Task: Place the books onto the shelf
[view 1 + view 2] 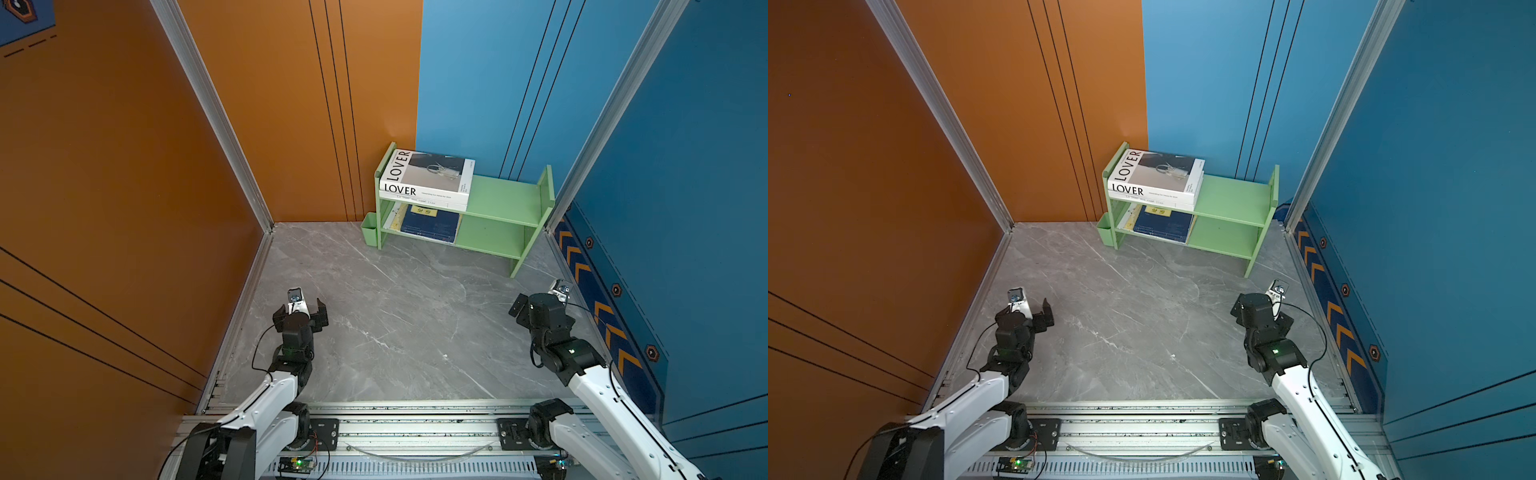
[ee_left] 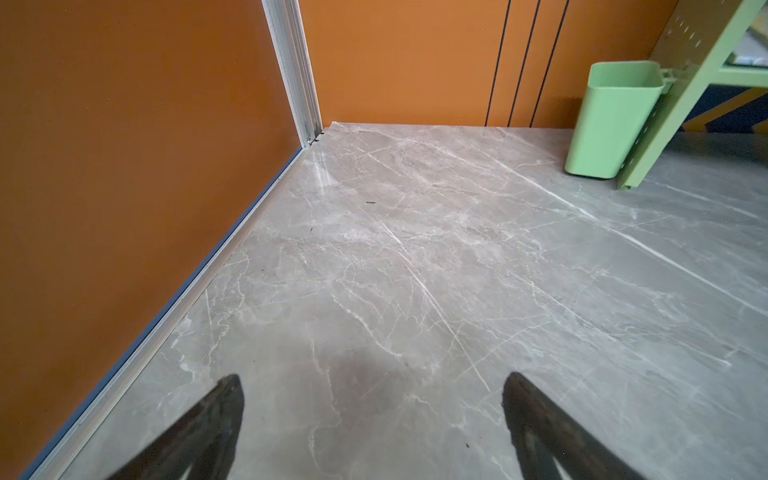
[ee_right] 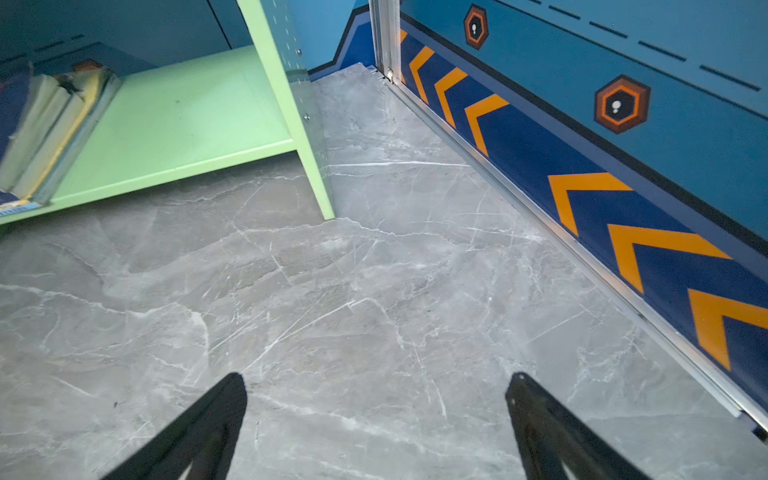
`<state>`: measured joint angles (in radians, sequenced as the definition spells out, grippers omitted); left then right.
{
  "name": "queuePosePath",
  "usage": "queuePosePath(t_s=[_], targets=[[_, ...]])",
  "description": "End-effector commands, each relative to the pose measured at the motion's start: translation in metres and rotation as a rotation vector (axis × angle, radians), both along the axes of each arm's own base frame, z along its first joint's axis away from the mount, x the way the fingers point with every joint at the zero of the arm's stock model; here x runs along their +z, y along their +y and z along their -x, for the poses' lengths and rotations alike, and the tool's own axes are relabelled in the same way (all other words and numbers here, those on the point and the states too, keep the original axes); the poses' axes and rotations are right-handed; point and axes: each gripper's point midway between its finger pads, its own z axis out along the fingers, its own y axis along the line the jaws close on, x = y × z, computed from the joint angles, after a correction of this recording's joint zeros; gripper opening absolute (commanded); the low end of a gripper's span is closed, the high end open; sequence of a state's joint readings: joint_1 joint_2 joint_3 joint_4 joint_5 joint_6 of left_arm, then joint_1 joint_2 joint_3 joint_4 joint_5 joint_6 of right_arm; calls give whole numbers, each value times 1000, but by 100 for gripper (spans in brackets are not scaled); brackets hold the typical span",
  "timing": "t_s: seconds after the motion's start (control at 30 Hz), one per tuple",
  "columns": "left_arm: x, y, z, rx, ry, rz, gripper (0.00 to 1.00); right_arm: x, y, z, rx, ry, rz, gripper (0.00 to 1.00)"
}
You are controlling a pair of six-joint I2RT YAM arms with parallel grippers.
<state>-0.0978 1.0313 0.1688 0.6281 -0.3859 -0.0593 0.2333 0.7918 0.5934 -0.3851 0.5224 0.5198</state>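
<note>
In both top views the light green shelf (image 1: 498,199) (image 1: 1229,195) stands at the back against the wall. Two thick white books lie stacked on the left of its upper tier, the "LOVER" one (image 1: 428,174) (image 1: 1154,174) on top. A navy book (image 1: 430,226) (image 1: 1163,226) tops a flat stack on the lower tier, and the right wrist view shows that stack's edges (image 3: 50,124). My left gripper (image 1: 301,305) (image 2: 372,379) hovers open near the front left, with nothing in it. Over the bare floor at the front right, my right gripper (image 1: 542,299) (image 3: 377,378) is open and empty.
A small green cup (image 1: 369,233) (image 2: 611,120) hangs on the shelf's left end. The orange wall (image 1: 124,187) bounds the left, the blue wall (image 1: 685,187) the right. The grey marble floor (image 1: 395,316) lies between arms and shelf. An aluminium rail (image 1: 415,432) runs along the front.
</note>
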Motion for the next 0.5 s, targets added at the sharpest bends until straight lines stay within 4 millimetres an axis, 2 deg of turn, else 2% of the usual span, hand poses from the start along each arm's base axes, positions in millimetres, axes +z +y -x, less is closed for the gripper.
queuePosePath(t_s=[0.0, 0.2, 0.33, 0.4, 0.47], targets=[[17, 4, -13, 13, -104, -17, 98, -9, -16, 2, -36, 56, 55, 100], [12, 1, -32, -4, -170, -21, 98, -19, -40, -9, -101, 95, 51, 100], [-11, -14, -47, -79, -132, -43, 98, -23, -51, -16, -115, 108, 74, 100], [-9, -16, -49, -80, -158, -65, 98, -25, -55, -21, -113, 109, 86, 100], [-14, -19, -48, -98, -105, -56, 98, -30, -58, -28, -97, 111, 97, 100]])
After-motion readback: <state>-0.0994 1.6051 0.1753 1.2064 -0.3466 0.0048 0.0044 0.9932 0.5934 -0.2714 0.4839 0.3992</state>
